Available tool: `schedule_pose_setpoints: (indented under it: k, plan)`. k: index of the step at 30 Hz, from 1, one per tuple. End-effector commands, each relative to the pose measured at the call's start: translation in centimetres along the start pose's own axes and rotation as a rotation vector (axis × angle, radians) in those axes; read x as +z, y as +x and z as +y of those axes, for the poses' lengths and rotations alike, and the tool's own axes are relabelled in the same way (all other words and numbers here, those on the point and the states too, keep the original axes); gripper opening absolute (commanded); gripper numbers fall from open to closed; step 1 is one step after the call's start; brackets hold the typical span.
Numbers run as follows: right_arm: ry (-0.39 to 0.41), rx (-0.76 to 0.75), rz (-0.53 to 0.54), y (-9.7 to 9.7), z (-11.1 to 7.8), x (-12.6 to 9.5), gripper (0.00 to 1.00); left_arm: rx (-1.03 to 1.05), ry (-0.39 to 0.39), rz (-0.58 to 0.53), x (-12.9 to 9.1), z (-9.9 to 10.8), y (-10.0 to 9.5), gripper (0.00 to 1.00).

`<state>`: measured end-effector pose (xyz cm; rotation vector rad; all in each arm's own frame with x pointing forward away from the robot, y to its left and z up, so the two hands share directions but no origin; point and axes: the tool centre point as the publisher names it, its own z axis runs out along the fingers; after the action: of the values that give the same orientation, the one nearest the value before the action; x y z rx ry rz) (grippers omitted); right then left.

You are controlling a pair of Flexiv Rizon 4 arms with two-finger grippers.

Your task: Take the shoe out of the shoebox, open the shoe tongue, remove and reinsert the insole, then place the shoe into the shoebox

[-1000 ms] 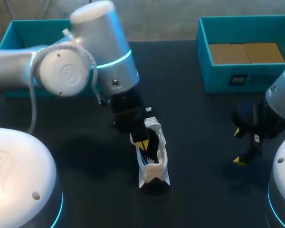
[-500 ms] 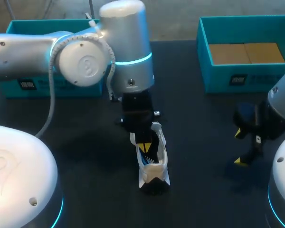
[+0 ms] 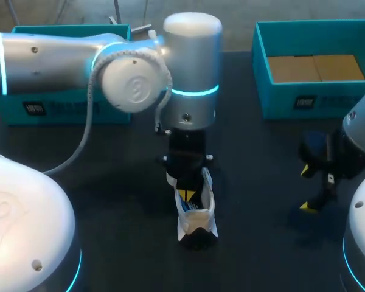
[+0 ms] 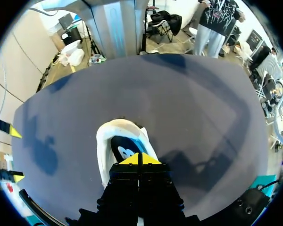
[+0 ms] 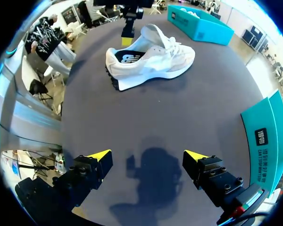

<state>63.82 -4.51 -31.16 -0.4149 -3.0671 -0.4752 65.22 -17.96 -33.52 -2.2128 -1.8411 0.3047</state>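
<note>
Head view: set high behind, looking down on the table (image 3: 121, 207), shoe (image 3: 198, 210) at lower centre of the frame. Left wrist view: very near, looking steeply down into the shoe, just ahead of the left gripper (image 4: 138, 159). Right wrist view: low, farther off, facing across the table to the shoe's side. Shared by all three: shoe and table.
</note>
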Motion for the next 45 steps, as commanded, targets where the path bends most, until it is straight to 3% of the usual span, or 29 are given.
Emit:
schedule_pose_setpoints:
  k: [1,25,45]
  plan:
    - [-0.002,-0.001,-0.003,0.1,-0.1,0.1,1.00,0.001,-0.005,0.046,0.5,-0.1,-0.3,0.00]
    - [-0.002,-0.001,-0.003,0.1,-0.1,0.1,1.00,-0.008,0.018,0.074,3.8,0.8,0.5,0.00]
    - [-0.002,-0.001,-0.003,0.1,-0.1,0.1,1.00,-0.040,-0.046,0.050,7.4,2.1,-0.1,0.00]
